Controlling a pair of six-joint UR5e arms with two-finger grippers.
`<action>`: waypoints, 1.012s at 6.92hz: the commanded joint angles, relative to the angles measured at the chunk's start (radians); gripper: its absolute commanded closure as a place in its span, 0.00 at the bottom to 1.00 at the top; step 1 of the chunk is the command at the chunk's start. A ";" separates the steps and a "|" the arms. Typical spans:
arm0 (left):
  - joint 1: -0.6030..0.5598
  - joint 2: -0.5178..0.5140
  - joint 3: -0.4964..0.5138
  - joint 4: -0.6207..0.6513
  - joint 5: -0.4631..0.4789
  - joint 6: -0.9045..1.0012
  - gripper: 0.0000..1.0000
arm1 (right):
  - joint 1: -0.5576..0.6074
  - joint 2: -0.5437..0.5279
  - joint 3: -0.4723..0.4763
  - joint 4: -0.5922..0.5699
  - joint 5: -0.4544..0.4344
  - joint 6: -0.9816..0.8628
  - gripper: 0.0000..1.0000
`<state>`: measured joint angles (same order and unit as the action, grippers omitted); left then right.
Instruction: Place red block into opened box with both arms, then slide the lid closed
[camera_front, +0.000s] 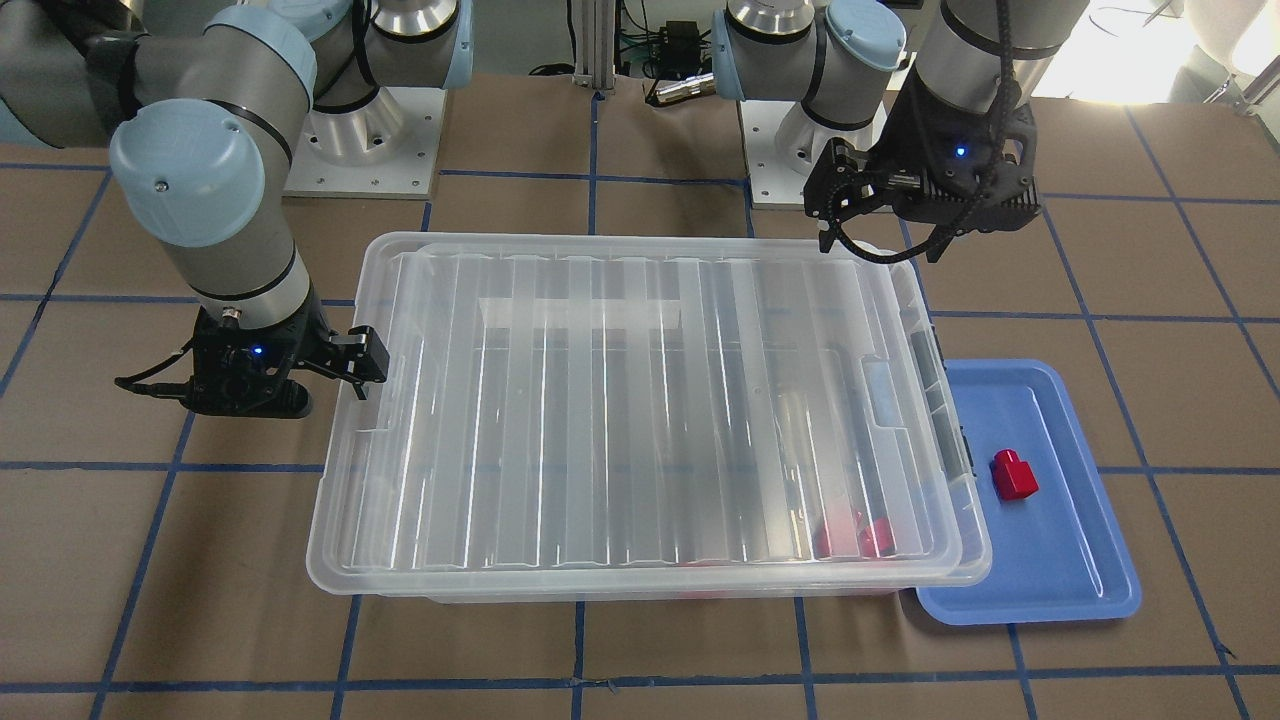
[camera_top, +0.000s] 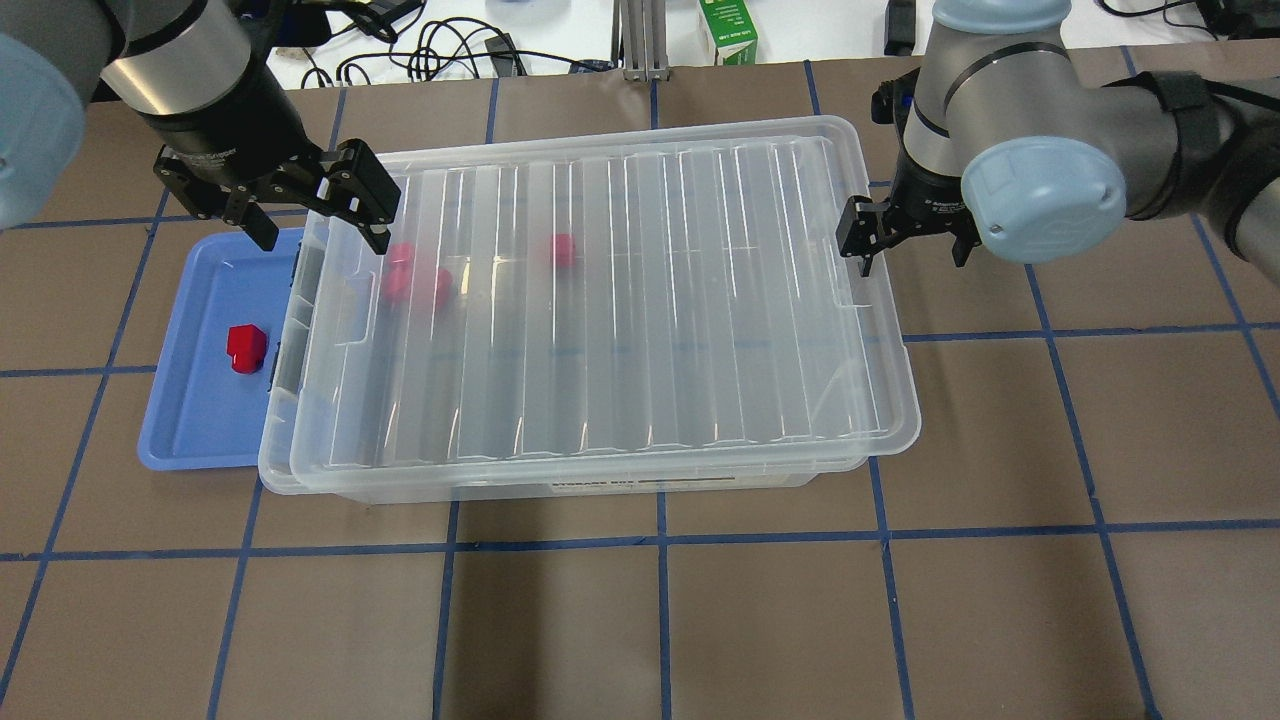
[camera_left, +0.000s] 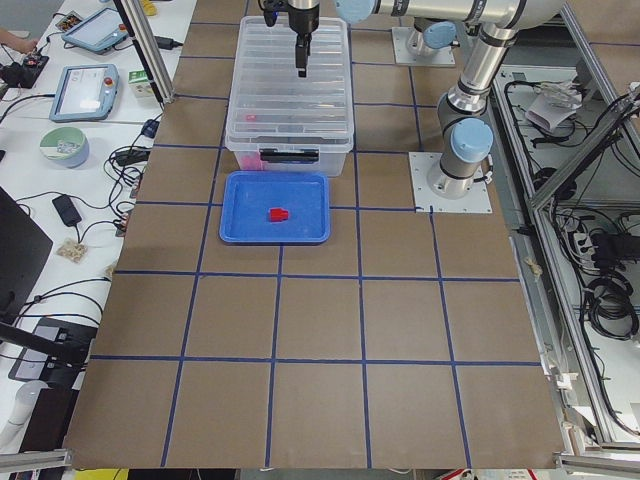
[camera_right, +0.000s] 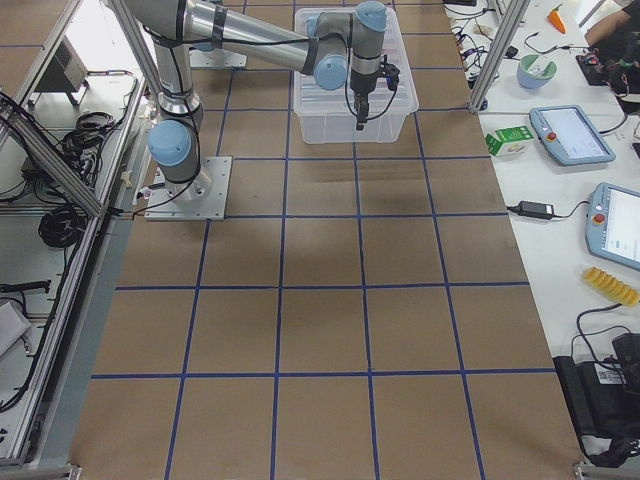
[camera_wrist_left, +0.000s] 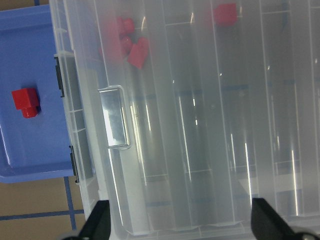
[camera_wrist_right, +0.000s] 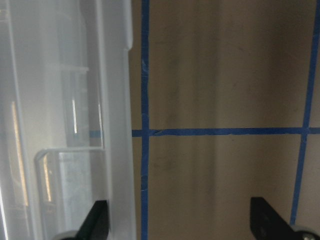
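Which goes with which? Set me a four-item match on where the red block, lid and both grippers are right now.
Things: 1 red block; 2 lid; 3 left gripper; 4 right gripper.
Places: A over the box end away from the blue tray; B on the blue tray; C lying on the box; D over the box end beside the blue tray.
Pairs: 1-B, 2-C, 3-D, 4-A.

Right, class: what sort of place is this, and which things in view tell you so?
Probably a robotics lab: a left arm and right arm bolted to a tape-gridded table, with control tablets and cables alongside.
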<state>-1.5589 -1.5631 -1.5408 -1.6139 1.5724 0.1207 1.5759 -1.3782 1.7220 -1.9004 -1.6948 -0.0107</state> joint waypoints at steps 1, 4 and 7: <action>0.057 -0.003 0.004 0.002 0.001 0.150 0.00 | -0.028 0.001 0.005 -0.005 -0.075 -0.026 0.00; 0.388 -0.075 -0.018 0.032 0.001 0.281 0.00 | -0.155 -0.007 0.004 0.014 -0.077 -0.096 0.00; 0.540 -0.239 -0.135 0.318 -0.014 0.300 0.00 | -0.243 -0.007 -0.004 0.015 -0.077 -0.192 0.00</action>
<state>-1.0791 -1.7428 -1.6257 -1.4094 1.5652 0.4118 1.3676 -1.3833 1.7194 -1.8862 -1.7716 -0.1628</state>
